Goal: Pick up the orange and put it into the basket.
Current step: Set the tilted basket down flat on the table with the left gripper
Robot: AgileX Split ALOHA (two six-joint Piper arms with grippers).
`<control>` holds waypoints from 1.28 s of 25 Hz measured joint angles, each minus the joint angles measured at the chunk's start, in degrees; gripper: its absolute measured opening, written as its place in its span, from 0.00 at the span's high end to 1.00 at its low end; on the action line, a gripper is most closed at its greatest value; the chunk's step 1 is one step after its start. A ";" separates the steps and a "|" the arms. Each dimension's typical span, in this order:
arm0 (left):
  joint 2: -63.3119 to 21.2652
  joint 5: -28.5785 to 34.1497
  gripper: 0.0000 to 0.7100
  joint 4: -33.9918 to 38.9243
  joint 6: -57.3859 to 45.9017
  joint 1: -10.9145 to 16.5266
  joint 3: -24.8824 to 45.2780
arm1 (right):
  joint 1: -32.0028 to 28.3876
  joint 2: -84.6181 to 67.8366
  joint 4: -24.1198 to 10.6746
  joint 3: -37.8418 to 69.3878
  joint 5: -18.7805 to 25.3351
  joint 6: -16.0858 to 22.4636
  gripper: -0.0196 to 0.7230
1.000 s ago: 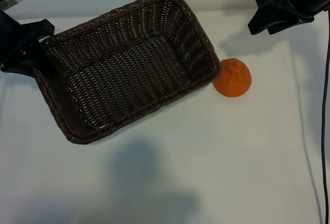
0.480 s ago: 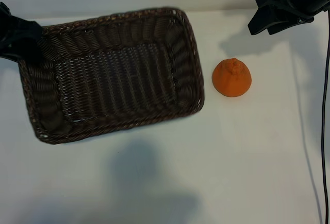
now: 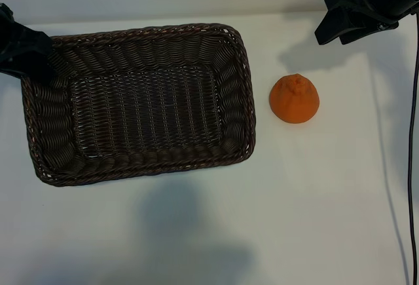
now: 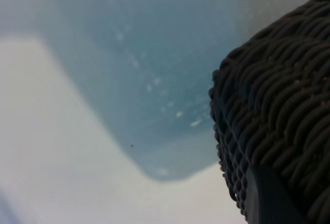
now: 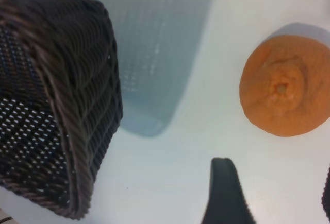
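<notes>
I see the basket (image 3: pixel 141 101) lying with its long axis three to nine o'clock, left fingers (image 3: pixel 29 59) pinching its rim at ten o'clock. The orange (image 3: pixel 294 99), nub up, sits just off the three o'clock edge on open counter (image 3: pixel 294 200). Right fingers (image 3: pixel 340 26) hover spread, at one o'clock.

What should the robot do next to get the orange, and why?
Probably the right gripper, open and hovering up beyond the orange, should come down over it. The orange sits alone on the table, apart from the basket, nothing gripping it. The left gripper is shut on the basket's far corner, so that arm looks busy.
</notes>
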 joint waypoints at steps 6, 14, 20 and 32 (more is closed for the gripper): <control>0.00 0.00 0.71 -3.04 -1.69 0.00 0.00 | 0.00 0.00 0.00 0.00 0.00 0.00 0.38; 0.06 0.00 0.71 -5.61 -1.95 0.00 0.00 | 0.00 0.00 0.00 0.00 0.00 0.00 0.38; 1.30 0.00 0.71 -8.17 -1.90 0.00 0.89 | 0.00 0.00 0.00 0.00 0.00 0.00 0.38; 6.12 0.00 0.71 -8.11 0.18 -0.10 1.16 | 0.00 0.00 0.00 0.00 0.01 0.00 0.38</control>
